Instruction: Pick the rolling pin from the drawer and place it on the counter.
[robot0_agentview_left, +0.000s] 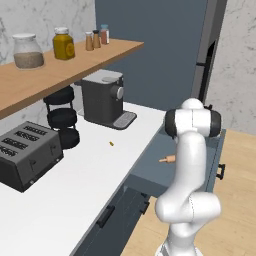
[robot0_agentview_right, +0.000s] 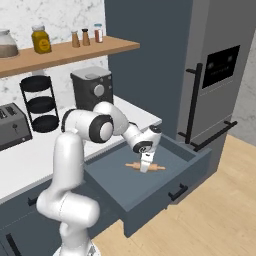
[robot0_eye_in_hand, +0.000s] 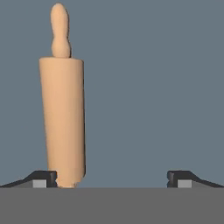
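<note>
Drawer (robot0_agentview_left: 150, 167) pulled open below the white surface (robot0_agentview_left: 75, 185) in the left base view, with the pin (robot0_agentview_left: 168, 159) lying inside, one handle poking out from behind the white arm. Toaster (robot0_agentview_left: 27, 154) at near left on the surface, coffee machine (robot0_agentview_left: 103, 97) farther back, dark tiered rack (robot0_agentview_left: 62, 117) between them by the wall. Wooden shelf (robot0_agentview_left: 50, 72) above, carrying jars (robot0_agentview_left: 27, 50) and small shakers.

Right base view: drawer (robot0_agentview_right: 150, 187) wide open with its dark bar handle (robot0_agentview_right: 178, 191) on the near front. Pin (robot0_agentview_right: 145, 167) flat on the drawer floor, toward the far side, lying roughly left to right. End effector (robot0_agentview_right: 145, 169) reaching down from the arm, tips at the pin's middle. Tall grey appliance (robot0_agentview_right: 215, 70) to the right, with long dark handles. Surface (robot0_agentview_right: 30, 155) to the left, toaster (robot0_agentview_right: 14, 126) and rack (robot0_agentview_right: 40, 102) upon it.

Hand view: pin (robot0_eye_in_hand: 63, 118) running away from the camera over the blue-grey drawer floor (robot0_eye_in_hand: 153, 87), far handle at the top. Fingers (robot0_eye_in_hand: 41, 178) spread wide, empty. Left tip just beside the pin's near end; contact cannot be told. Right tip well apart from the pin, over bare floor.
</note>
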